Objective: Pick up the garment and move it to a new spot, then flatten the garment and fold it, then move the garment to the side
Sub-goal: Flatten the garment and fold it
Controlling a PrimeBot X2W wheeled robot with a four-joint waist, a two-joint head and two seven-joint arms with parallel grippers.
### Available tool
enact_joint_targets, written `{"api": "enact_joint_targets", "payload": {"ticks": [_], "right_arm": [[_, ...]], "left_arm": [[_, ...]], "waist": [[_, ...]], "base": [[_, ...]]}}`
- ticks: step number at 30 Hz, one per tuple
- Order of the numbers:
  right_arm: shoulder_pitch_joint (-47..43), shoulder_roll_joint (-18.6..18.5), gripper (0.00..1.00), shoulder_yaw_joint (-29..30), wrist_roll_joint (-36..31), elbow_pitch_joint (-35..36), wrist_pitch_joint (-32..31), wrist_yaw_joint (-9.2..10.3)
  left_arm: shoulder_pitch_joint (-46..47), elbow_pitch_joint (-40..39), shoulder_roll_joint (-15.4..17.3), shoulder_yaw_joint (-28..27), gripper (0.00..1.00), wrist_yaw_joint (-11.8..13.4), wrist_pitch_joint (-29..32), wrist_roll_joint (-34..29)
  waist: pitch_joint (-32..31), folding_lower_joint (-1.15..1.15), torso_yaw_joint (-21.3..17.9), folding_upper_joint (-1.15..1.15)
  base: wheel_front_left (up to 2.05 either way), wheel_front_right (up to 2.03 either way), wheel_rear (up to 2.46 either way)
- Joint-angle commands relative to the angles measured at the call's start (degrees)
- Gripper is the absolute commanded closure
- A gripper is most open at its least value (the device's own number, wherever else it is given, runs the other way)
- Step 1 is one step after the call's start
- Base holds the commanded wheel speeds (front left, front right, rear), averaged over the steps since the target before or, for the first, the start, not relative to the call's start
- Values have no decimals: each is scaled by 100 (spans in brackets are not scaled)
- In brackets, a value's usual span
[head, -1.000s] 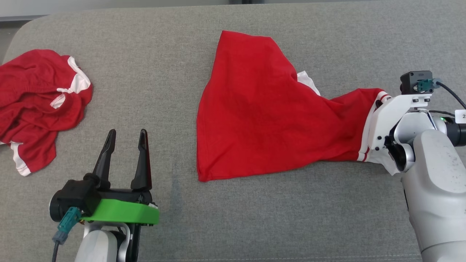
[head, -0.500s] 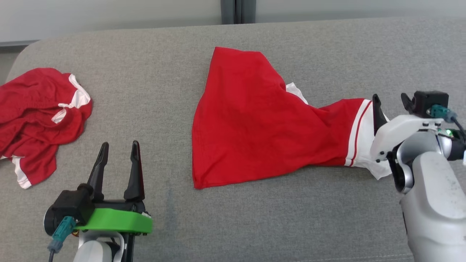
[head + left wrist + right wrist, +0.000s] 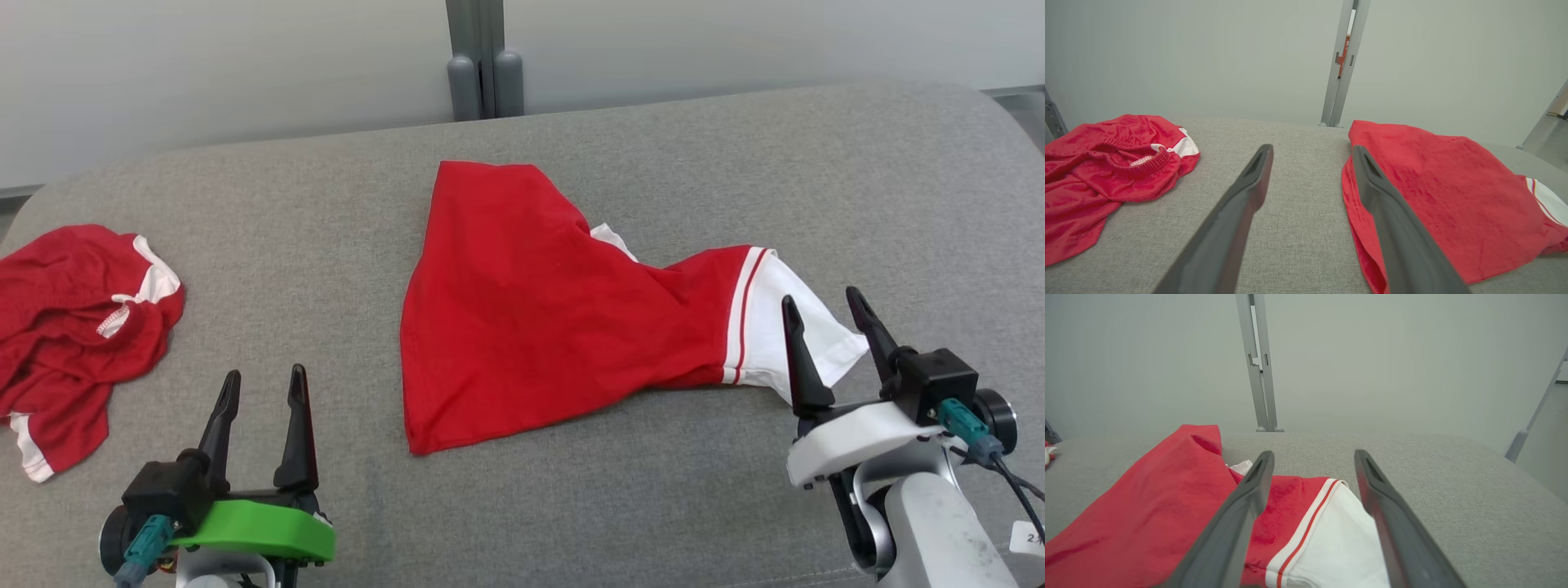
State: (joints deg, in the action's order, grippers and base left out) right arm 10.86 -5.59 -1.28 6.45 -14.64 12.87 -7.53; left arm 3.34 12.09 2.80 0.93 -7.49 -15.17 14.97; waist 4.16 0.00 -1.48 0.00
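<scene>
Right gripper (image 3: 820,299), fingers now apart, has released the red, white-banded fabric garment (image 3: 555,327) and drawn back, so flattening looks next.

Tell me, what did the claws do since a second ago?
The right claw let go of the white end of the garment and drew back, open. The left claw stayed open and idle; the garment and the red heap on the left stayed put. The camera tilted up.
</scene>
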Motion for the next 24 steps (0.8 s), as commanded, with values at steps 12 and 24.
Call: {"api": "enact_joint_targets", "payload": {"ticks": [12, 24], "right_arm": [[-459, 145, 0, 8, 127, -106, -43, 7], [-565, 225, 0, 102, 172, -64, -113, 7]], "left_arm": [[-290, 143, 18, 72, 0, 4, 4, -27], [-372, 163, 18, 129, 0, 4, 4, -32]], "waist": [[-375, 0, -67, 0], [-362, 0, -21, 0]], "base": [[0, 0, 0], [0, 0, 0]]}}
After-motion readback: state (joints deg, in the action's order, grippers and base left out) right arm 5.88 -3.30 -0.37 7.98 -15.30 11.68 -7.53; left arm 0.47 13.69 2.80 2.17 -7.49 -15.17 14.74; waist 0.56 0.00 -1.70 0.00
